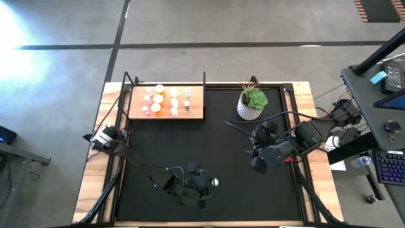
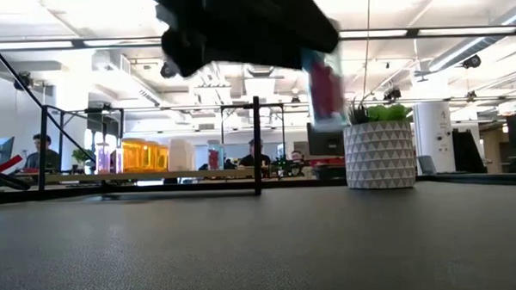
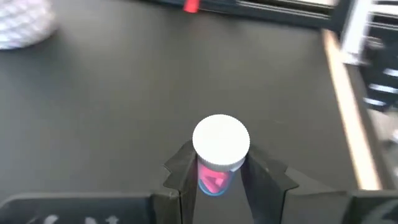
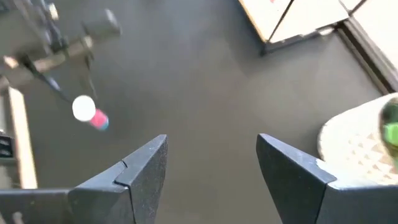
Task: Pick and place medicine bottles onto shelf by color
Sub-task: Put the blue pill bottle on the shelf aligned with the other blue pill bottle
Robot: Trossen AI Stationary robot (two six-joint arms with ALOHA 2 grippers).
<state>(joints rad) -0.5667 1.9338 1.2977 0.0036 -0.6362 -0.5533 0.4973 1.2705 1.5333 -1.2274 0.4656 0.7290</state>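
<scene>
A pink medicine bottle with a white cap [image 3: 221, 142] is lifted clear of the black mat [image 1: 209, 139] near the table's near edge, with my left gripper [image 3: 217, 168] shut on it. In the high view its cap [image 1: 215, 182] shows just right of my left gripper [image 1: 207, 185]. The low view shows the bottle [image 2: 325, 87] hanging well above the mat. The wooden shelf [image 1: 196, 111] lies at the far left with several bottles [image 1: 166, 101] standing on it. My right gripper [image 1: 256, 166] [image 4: 211, 155] hovers open over the mat's right part, holding nothing. My left gripper pinches the bottle's pink body [image 3: 214, 182], just below the white cap, between its two fingers [image 3: 183, 177]. The fingers slant down from the table's left side. The bottle stands roughly upright in the hold, cap up, clear of the mat.
A green plant in a white patterned pot [image 1: 252, 104] stands at the far middle, right of the shelf. A thin black frame [image 2: 256, 145] rises around the shelf. Bare mat lies between my left gripper and the shelf. People sit in the room beyond the table.
</scene>
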